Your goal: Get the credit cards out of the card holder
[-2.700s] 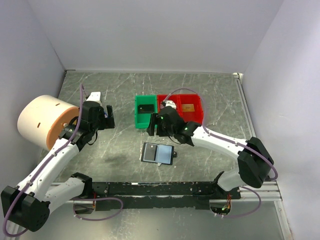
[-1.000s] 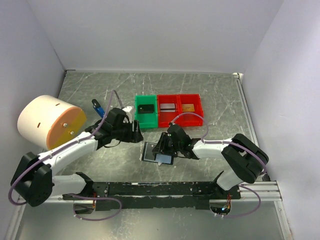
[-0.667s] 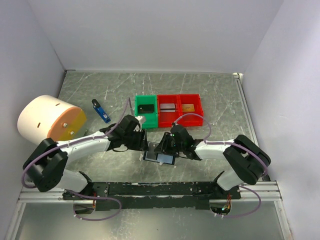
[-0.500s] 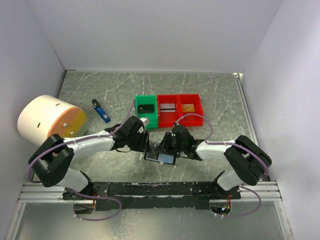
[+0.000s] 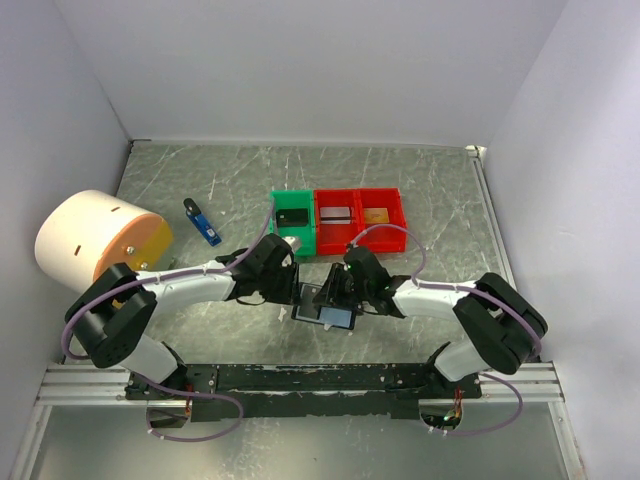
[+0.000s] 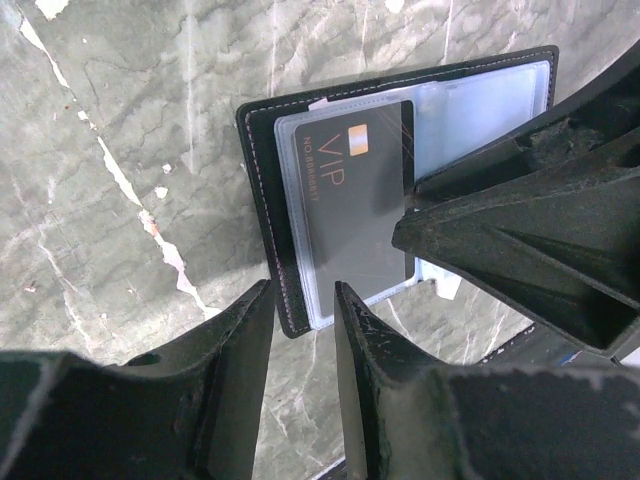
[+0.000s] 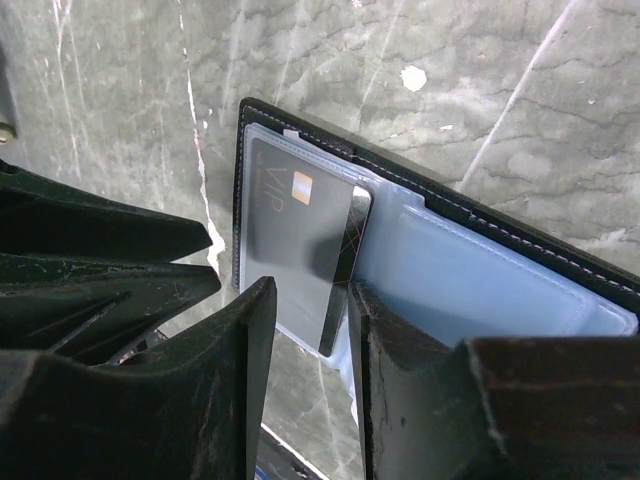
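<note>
Jaws of the left gripper (image 6: 302,300) are seen a narrow gap apart, not pressed together. An outer edge of the card holder (image 6: 262,210) is straddled by them: one fingertip is set over the table just outside the black cover, the other over the border of the plastic sleeve. Jaws of the right gripper (image 7: 312,300) are likewise partly spread, and the raised edge of the black VIP card (image 7: 290,230) lies in the gap between them; no firm pinch on it can be made out.

The card holder is laid open and flat on the grey marbled table (image 5: 430,190), between the two grippers. The black VIP card, marked with a small gold chip, is lodged in the sleeve on the half toward the left gripper, its edge nearest the fold tilted up out of the pocket. On the other half a pale blue-clear sleeve (image 7: 480,290) is seen.

Just beyond the card holder a green bin (image 5: 290,194) is placed, with a black card (image 5: 293,216) inside. Two red bins (image 5: 380,191) adjoin it, a silvery card (image 5: 337,213) in one and an orange-gold card (image 5: 376,214) in the other. Well to the left of the card holder a blue and black stick (image 5: 202,222) is found, and farther still a pale drum (image 5: 85,235) with an orange face.
</note>
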